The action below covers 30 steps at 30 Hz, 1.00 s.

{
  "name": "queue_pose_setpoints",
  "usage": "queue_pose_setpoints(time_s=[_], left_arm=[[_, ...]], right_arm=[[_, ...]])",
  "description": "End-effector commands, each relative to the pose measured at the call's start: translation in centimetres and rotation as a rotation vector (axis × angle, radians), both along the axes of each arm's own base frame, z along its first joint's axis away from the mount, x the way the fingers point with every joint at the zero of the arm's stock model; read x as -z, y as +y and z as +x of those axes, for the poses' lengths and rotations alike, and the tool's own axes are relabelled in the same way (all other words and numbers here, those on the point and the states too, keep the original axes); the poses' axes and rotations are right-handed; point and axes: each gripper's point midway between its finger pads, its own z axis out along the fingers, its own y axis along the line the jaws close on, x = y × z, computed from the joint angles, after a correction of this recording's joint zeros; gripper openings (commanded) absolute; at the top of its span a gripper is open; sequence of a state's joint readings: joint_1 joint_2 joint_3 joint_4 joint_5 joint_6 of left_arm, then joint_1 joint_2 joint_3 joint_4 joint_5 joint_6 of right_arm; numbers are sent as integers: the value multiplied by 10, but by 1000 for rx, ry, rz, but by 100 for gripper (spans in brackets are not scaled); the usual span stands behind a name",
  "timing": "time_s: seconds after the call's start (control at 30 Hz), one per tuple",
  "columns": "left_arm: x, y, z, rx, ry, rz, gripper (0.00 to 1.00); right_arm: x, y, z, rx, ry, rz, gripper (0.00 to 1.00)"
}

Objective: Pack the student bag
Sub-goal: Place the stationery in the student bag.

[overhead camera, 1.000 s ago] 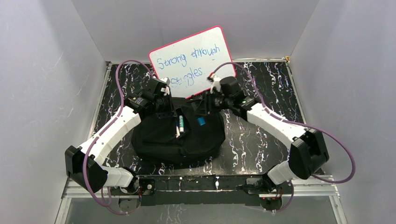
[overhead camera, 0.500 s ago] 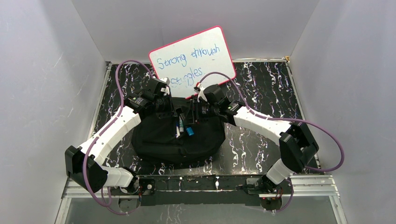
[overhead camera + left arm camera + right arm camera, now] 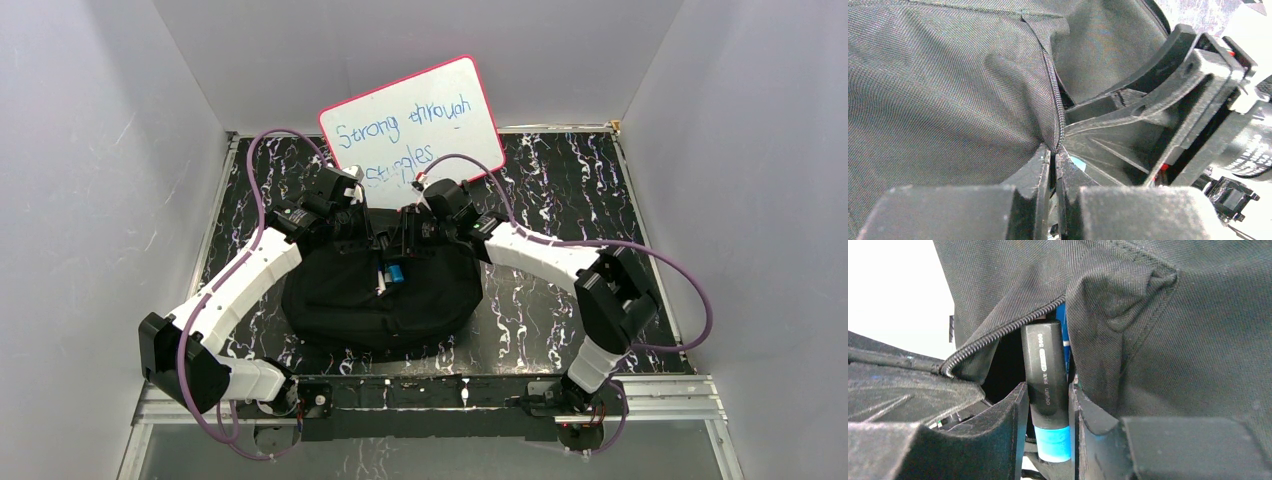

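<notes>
The black student bag (image 3: 380, 305) lies mid-table with its top opening facing the back. My left gripper (image 3: 371, 238) is shut on the bag's zipper edge (image 3: 1052, 90) and holds the fabric (image 3: 948, 90) up; in the left wrist view (image 3: 1054, 152) the fingers pinch the seam. My right gripper (image 3: 404, 248) is shut on a black marker with a blue end (image 3: 1045, 370). The marker's tip points into the opening under the zipper (image 3: 998, 342). Its blue end shows in the top view (image 3: 397, 274) beside a white marker (image 3: 381, 284) lying on the bag.
A pink-rimmed whiteboard with blue writing (image 3: 415, 120) leans on the back wall just behind the bag. The right gripper's body (image 3: 1158, 110) sits close against the left gripper. Grey walls enclose the marbled black table (image 3: 570, 190).
My right gripper has carried the blue-ended marker left and back to the bag's opening, close beside the left gripper. The left arm has not moved.
</notes>
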<state>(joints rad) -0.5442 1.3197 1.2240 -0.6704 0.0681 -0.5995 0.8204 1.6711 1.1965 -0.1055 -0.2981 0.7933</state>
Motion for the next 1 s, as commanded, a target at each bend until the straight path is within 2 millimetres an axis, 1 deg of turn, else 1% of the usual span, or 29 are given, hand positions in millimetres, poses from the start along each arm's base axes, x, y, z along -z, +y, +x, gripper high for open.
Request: queue_pose_setpoints(time_s=[0.0, 0.03, 0.13, 0.27, 0.3, 0.43, 0.6, 0.67, 0.83, 0.87, 0.97], left_arm=[[-35, -13, 3, 22, -89, -112, 0], [-35, -14, 3, 21, -90, -113, 0], [-34, -13, 3, 21, -88, -112, 0], [-33, -13, 3, 19, -85, -111, 0], [-33, -13, 3, 20, -85, -112, 0], [-34, -13, 3, 21, -88, -110, 0], [-33, -12, 2, 19, -87, -108, 0], [-32, -12, 2, 19, -85, -108, 0], [-31, -12, 2, 16, -83, -109, 0], [-31, -12, 2, 17, -83, -108, 0], [-31, -13, 3, 18, -83, -108, 0]], right_arm=[[-30, 25, 7, -10, -37, 112, 0], [-29, 26, 6, -9, -30, 112, 0], [-36, 35, 9, -8, -49, 142, 0], [-36, 39, 14, 7, -68, 142, 0], [-36, 40, 14, 8, -73, 142, 2], [-33, 42, 14, 3, -81, 131, 19], [-29, 38, 12, 2, -86, 114, 31], [-29, 37, 11, 0, -88, 112, 38], [-35, 34, 11, 6, -107, 114, 45], [-35, 33, 11, 8, -109, 111, 50], [-37, 29, 12, 16, -121, 102, 55]])
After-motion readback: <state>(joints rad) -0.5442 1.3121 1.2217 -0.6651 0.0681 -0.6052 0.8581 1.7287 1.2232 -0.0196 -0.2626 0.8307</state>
